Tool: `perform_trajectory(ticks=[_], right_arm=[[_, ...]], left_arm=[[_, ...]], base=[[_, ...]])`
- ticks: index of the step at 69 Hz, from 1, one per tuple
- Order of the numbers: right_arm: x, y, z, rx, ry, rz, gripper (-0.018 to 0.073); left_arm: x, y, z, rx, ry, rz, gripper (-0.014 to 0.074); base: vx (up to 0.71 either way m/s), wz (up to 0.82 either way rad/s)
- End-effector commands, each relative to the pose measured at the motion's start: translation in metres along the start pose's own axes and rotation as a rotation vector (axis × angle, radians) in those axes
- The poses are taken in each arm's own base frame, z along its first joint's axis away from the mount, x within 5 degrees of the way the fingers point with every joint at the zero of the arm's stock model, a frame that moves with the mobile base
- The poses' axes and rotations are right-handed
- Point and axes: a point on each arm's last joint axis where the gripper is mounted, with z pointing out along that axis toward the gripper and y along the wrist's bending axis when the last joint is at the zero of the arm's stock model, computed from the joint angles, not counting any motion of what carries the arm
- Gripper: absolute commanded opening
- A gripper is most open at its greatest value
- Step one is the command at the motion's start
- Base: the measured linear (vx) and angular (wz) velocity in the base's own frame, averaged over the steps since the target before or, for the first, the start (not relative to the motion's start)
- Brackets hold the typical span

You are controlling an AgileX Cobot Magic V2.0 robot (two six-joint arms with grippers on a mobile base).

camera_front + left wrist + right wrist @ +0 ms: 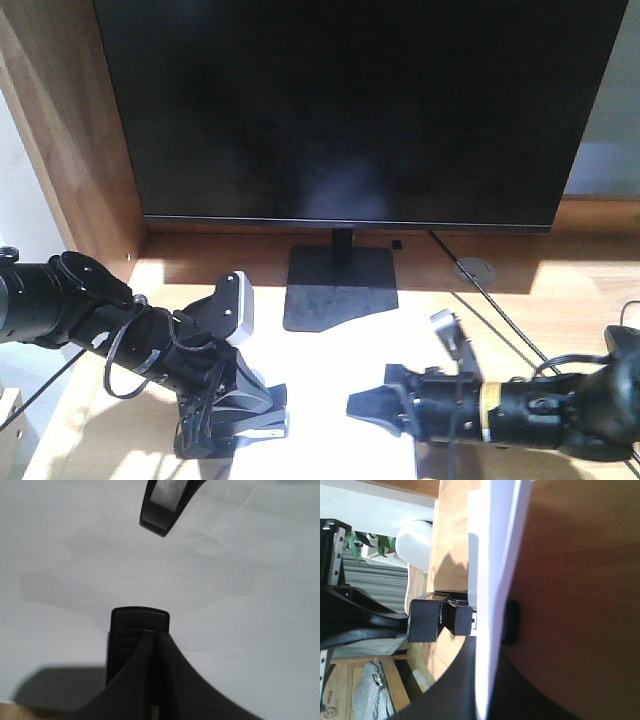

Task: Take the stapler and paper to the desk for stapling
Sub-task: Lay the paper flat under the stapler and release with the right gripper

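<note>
On the tabletop my left fingers clamp the stapler over paper my right fingers pinch; next, align an edge.

paper: the white sheet ran edge-on from 12 o'clock down to 6 o'clock, lifted off the wood.
right gripper: its dark fingers closed on the sheet from both faces near the frame's centre.
desk: light-brown grain filled the 3 o'clock side.
left arm: black blocky parts sat at 9 o'clock, beside the sheet's edge.
</note>
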Motion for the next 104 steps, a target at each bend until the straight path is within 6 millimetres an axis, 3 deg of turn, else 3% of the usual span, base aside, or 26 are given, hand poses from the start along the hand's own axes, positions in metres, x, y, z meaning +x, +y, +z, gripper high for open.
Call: perform_trajectory(ticks=[1,104], right_arm=[[-0.009,0.0194,0.0005,-0.095,-0.069,-0.045,-0.0002],[-0.0092,0.0171,0.0018,-0.069,-0.077,-0.04,-0.0002]], left_arm=[[-0.0201,-0.0026,-0.0122,-0.016,-0.071,0.008,-0.0006],[-0.0206,0.0033,-0.0077,-0.054,-0.112,0.006,-0.0006]], base=[[0.0,0.0],[0.0,0.0]])
